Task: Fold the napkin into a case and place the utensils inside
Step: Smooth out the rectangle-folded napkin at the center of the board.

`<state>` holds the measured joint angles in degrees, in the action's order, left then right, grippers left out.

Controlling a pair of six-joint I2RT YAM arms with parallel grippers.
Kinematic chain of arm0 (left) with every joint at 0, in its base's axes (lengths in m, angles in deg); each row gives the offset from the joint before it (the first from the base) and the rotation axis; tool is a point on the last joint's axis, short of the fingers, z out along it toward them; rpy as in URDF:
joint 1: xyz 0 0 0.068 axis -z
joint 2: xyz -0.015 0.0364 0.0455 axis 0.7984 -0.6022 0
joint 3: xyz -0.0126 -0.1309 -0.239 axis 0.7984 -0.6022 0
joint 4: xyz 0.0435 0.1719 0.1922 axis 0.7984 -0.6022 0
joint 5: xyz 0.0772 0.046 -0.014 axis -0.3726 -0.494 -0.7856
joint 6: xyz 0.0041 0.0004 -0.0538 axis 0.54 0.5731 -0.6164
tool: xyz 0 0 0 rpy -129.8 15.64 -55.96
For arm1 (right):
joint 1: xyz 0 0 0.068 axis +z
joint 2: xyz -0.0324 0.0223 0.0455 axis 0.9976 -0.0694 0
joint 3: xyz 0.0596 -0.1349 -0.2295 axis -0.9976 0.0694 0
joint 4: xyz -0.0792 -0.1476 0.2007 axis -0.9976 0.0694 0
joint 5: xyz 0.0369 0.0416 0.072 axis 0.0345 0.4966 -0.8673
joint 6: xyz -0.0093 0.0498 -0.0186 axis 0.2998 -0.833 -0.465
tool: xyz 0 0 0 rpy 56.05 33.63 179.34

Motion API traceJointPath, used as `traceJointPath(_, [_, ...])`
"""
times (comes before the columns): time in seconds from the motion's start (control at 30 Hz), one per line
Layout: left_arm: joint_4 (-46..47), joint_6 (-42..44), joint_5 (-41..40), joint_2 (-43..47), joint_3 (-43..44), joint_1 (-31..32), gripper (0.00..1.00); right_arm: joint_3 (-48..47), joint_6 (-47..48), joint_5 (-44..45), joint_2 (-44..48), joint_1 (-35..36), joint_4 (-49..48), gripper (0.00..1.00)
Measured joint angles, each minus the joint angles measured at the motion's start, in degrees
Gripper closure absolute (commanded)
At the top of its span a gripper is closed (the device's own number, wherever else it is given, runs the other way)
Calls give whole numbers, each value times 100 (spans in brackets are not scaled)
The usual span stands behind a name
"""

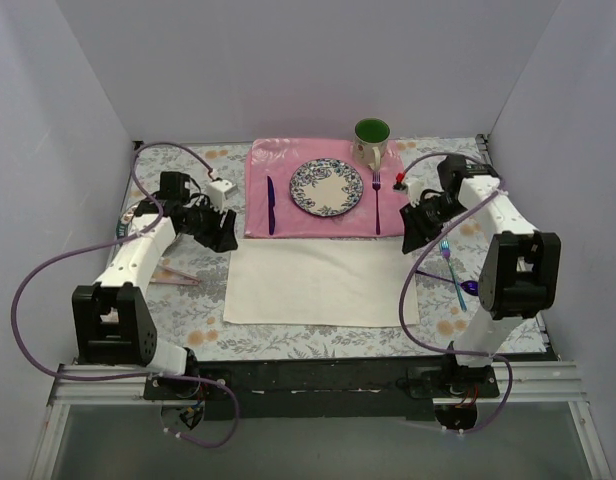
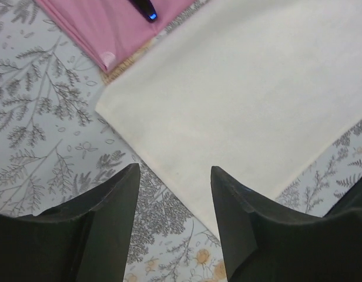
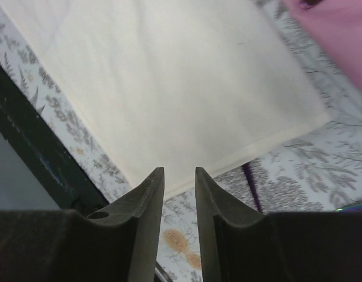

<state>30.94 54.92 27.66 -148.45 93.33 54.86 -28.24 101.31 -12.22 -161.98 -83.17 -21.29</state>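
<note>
The cream-white napkin (image 1: 323, 282) lies flat as a wide rectangle on the floral table, just in front of the pink placemat (image 1: 323, 215). It fills much of the left wrist view (image 2: 245, 88) and the right wrist view (image 3: 169, 82). My left gripper (image 1: 220, 235) hovers by the napkin's far left corner, open (image 2: 175, 173), with nothing between its fingers. My right gripper (image 1: 410, 235) hovers over the napkin's right edge with its jaws a narrow gap apart (image 3: 180, 173) and nothing in them. The iridescent utensils (image 1: 454, 275) lie on the table right of the napkin, partly under the right arm.
On the placemat stand a patterned plate (image 1: 327, 187), a dark purple knife (image 1: 270, 205), a dark purple fork (image 1: 376, 200) and a green-lined mug (image 1: 371, 140). A purple cable (image 3: 251, 185) crosses the table near the right gripper. The table's dark front edge (image 3: 34, 147) lies close in front of the napkin.
</note>
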Motion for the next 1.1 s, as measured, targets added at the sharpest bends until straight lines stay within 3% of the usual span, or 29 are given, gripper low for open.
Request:
traceJointPath(0.17, [-459, 332, 144, 494, -625, 31, 49, 1132, 531, 208, 846, 619, 533, 61])
traceJointPath(0.27, [-575, 553, 177, 772, -1071, 33, 50, 2006, 688, 590, 1064, 909, 538, 58])
traceJointPath(0.43, [-667, 966, 98, 1016, -1569, 57, 51, 2647, 697, 1145, 1333, 1174, 345, 56])
traceJointPath(0.8, [-507, 1012, -136, 1303, -1733, 96, 51, 2463, -293, 1690, 1073, 1244, -234, 61])
traceJointPath(1.1, [282, 24, -428, 1923, -2055, 96, 48, 2887, -1056, 1956, 1169, 1244, -479, 62])
